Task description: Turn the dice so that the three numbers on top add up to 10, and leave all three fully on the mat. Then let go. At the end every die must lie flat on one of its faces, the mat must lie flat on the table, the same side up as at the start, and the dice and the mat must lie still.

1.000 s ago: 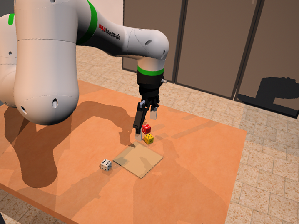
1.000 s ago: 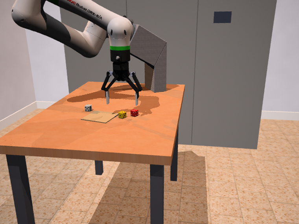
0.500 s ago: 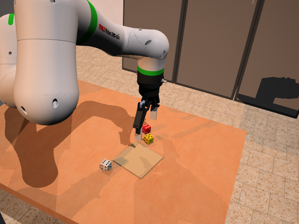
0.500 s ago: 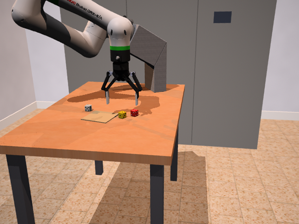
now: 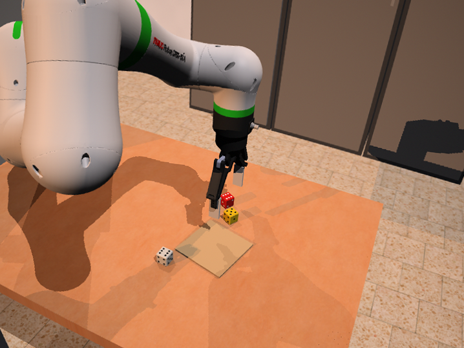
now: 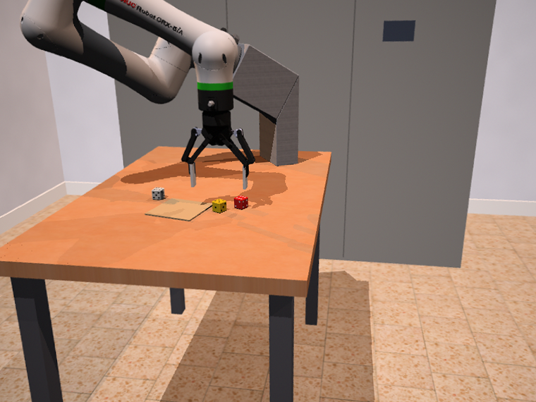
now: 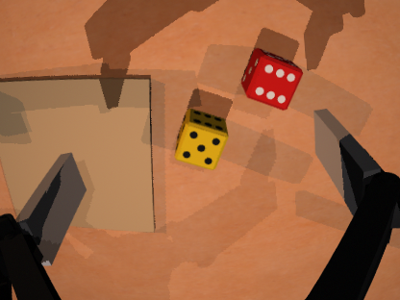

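A thin tan mat [image 5: 214, 248] lies flat on the orange table and also shows in the exterior view [image 6: 179, 209] and the wrist view [image 7: 77, 152]. No die is on it. A yellow die [image 5: 231, 215] [image 7: 202, 138] with five on top lies just off the mat's edge. A red die [image 5: 227, 199] [image 7: 272, 79] with six on top lies beside it, farther from the mat. A white die [image 5: 164, 255] [image 6: 158, 193] lies off the mat's opposite side. My gripper [image 6: 218, 179] is open and empty. It hangs above the yellow die, its fingers astride it [image 7: 206, 175].
A grey robot base block [image 6: 271, 108] stands at the table's back edge. Dark cabinets [image 5: 346, 63] stand beyond the table. The table's edge [image 5: 357, 292] is on the right.
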### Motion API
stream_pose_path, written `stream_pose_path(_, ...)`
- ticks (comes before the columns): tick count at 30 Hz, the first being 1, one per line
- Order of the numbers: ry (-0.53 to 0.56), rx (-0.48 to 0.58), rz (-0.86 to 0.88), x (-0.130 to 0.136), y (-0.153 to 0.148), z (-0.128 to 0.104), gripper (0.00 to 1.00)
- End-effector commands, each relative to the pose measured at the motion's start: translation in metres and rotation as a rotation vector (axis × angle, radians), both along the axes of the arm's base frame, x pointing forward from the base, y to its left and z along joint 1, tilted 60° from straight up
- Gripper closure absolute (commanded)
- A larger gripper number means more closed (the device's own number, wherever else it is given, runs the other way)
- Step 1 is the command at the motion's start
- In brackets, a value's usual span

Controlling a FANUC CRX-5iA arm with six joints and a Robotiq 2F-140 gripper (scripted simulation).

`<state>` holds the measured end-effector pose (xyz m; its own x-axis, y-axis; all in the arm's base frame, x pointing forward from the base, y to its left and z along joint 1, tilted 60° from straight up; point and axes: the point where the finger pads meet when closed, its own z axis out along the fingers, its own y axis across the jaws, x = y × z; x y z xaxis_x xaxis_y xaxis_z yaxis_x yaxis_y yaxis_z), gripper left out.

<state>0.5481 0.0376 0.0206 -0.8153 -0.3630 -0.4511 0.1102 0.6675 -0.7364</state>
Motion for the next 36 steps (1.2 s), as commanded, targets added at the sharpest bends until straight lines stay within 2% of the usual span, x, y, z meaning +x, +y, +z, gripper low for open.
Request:
stream_pose_path(1,0.0,0.0,0.0,0.0,0.001,-0.001,0.0)
stream_pose_path(7,0.0,0.0,0.0,-0.004,0.004,-0.009,0.0)
stream_pose_path(18,0.0,0.0,0.0,-0.021,0.021,-0.051,0.0)
stream_pose_path(36,0.0,0.0,0.0,-0.023,0.023,-0.056,0.0)
